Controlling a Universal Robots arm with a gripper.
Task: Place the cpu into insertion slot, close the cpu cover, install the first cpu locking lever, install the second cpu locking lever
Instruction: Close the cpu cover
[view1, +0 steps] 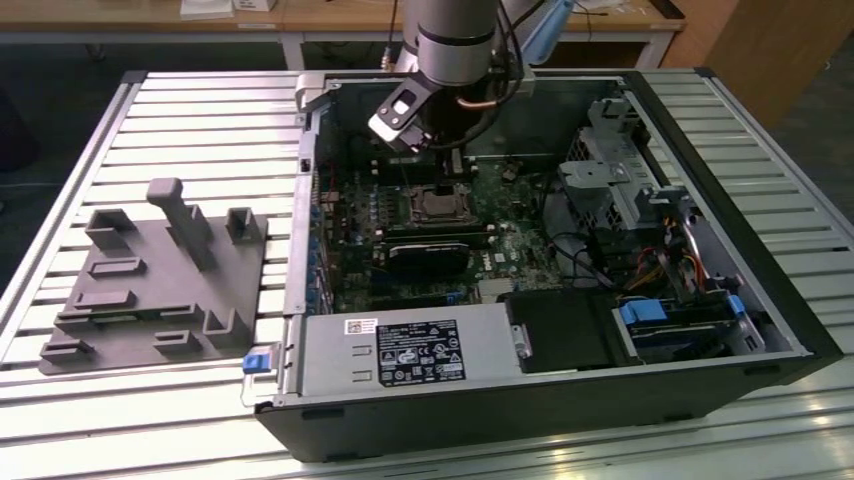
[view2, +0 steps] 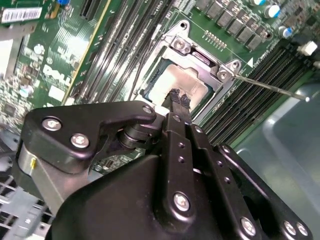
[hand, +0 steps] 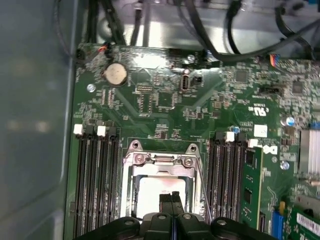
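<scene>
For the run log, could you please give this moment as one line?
gripper: shut, tips over cpu | cover: lying flat around cpu

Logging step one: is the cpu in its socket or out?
In: in the first wrist view the cpu lies flat within the silvery cpu cover.

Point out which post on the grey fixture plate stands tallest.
The T-topped post on the grey fixture plate; it rises well above the low blocks around it.

Robotics lab or workshop: slatted aluminium worktable (view1: 200, 130), opened computer tower (view1: 534, 420), grey moulded fixture (view1: 147, 290), wooden benches (view1: 334, 15) behind
</scene>
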